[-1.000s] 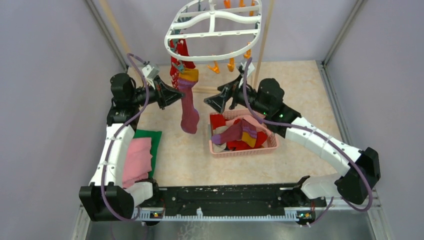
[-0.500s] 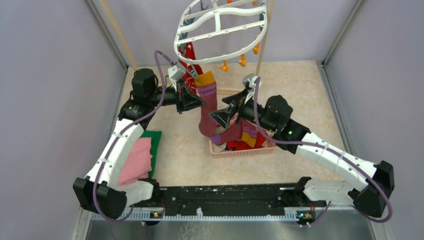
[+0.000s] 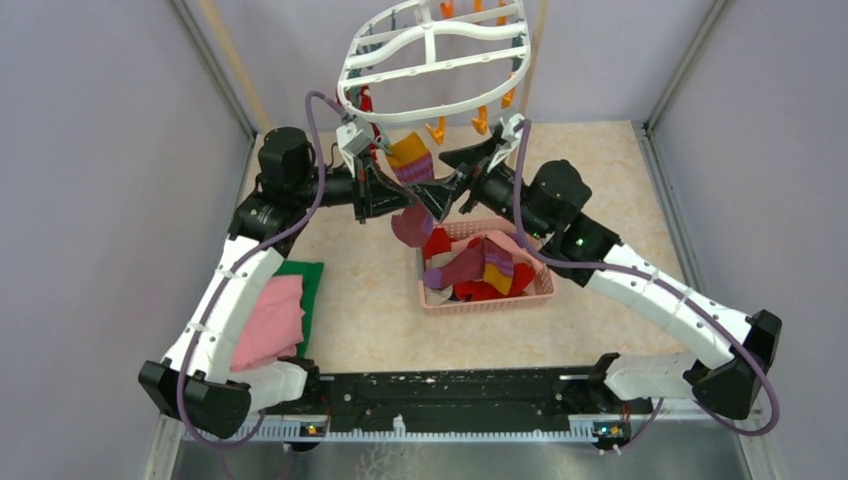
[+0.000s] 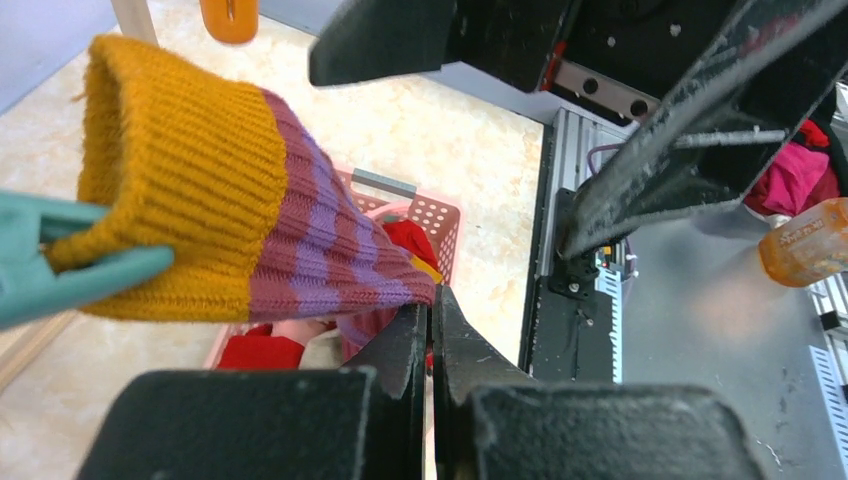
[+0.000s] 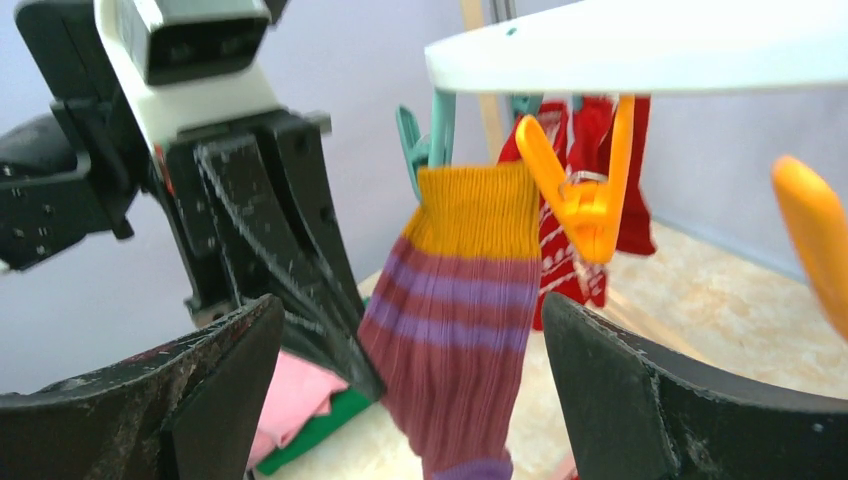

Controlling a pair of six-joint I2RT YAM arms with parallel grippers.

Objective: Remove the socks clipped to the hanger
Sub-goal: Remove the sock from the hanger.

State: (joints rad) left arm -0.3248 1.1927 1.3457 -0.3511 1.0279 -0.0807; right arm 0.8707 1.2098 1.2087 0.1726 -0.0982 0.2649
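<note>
White plastic, the hanger (image 3: 432,50) hangs over the far part of the counter (image 3: 370,300) in the top view. A maroon sock (image 3: 410,158) with a yellow cuff dangles from its near-left rim, and red socks (image 3: 366,100) hang behind it. The left tool (image 3: 395,203) reaches in from the left and the right tool (image 3: 452,180) from the right, meeting at this sock. Below sits a pink basket (image 3: 480,302) with loose socks (image 3: 480,270) inside; a pink cloth (image 3: 270,320) lies near the left arm.

From the left wrist, a teal clip (image 4: 60,260) bites the yellow cuff, and the striped fabric runs down into the left tool's tips, which are clenched on the sock's edge.

From the right wrist, the right tool stands released, jaws spread wide with the sock (image 5: 460,320) between them, untouched. An orange clip (image 5: 580,200) hangs empty just beside the cuff
</note>
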